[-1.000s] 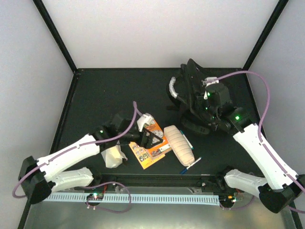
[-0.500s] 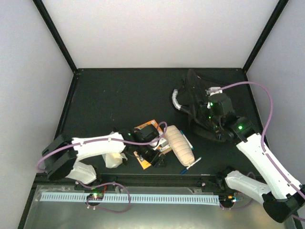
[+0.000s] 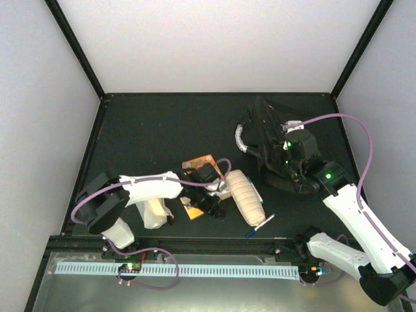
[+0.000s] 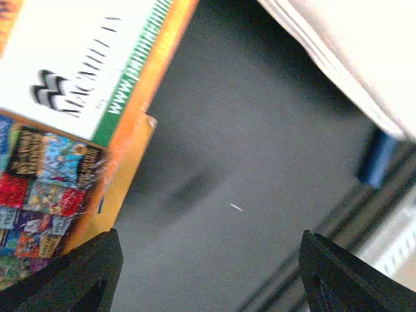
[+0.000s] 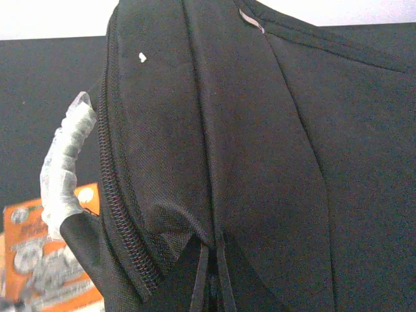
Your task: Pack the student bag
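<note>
Here, woven black student bag (image 5: pixel 260 162) with curved grey handle (image 5: pixel 62 166).

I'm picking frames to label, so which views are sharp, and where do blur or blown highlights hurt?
Left wrist: blurred; lettering on the orange book is streaked and the cream pouch is washed out near white. Right wrist: crisp on the student bag, weave and zipper, but soft at the lower left corner. Top external: evenly lit and sharp, though the bag merges into the dark table.

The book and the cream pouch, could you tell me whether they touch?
Apart: the left wrist view shows a strip of bare table between the book and the pouch.
</note>
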Robot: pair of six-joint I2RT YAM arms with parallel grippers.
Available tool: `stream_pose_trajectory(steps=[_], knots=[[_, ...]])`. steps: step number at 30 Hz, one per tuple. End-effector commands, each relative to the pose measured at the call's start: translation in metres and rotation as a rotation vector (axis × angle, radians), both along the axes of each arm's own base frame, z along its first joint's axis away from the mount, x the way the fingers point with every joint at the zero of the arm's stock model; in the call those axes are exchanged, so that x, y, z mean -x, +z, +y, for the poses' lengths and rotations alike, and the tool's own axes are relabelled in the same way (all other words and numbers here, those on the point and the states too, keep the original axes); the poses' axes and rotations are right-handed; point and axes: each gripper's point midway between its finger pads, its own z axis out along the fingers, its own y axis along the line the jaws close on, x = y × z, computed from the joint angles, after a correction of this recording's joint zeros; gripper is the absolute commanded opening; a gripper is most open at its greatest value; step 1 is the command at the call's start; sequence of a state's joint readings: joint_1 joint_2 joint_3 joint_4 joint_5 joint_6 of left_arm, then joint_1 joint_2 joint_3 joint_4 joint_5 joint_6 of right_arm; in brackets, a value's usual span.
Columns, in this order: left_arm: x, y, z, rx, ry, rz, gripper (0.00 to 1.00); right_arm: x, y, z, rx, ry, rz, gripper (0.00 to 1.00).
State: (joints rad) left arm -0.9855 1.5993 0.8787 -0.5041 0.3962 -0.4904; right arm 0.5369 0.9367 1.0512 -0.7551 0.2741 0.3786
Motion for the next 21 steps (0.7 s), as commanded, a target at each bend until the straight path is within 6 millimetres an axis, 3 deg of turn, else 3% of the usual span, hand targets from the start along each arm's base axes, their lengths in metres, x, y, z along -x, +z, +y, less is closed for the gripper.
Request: stream_pose_trajectory(steps=[1,6,10,13,17,19,21], knots=[[-0.082,-0.007,0.044,-0.096,0.253,-0.130,0.78,-0.005,0.011,-0.003,-0.038,-0.033,-0.052,0.02],[-0.158,0.019,0.067,-0.034,0.387,-0.226,0.79,-0.007,0.007,0.001,-0.046,-0.022,-0.042,0.02],[-0.181,0.046,0.076,-0.061,0.407,-0.297,0.81,-0.007,0.006,0.003,-0.045,-0.012,-0.032,0.02],[-0.171,0.070,0.090,-0.095,0.400,-0.320,0.83,-0.006,0.006,0.002,-0.040,-0.012,-0.030,0.02],[-0.134,0.102,0.115,-0.141,0.387,-0.302,0.85,-0.004,0.003,0.000,-0.036,-0.013,-0.030,0.02],[-0.112,0.104,0.137,-0.215,0.429,-0.256,0.86,-0.004,0.000,0.000,-0.035,-0.012,-0.029,0.02],[-0.093,0.102,0.176,-0.381,0.538,-0.236,0.88,-0.004,-0.001,0.002,-0.039,-0.007,-0.029,0.02]])
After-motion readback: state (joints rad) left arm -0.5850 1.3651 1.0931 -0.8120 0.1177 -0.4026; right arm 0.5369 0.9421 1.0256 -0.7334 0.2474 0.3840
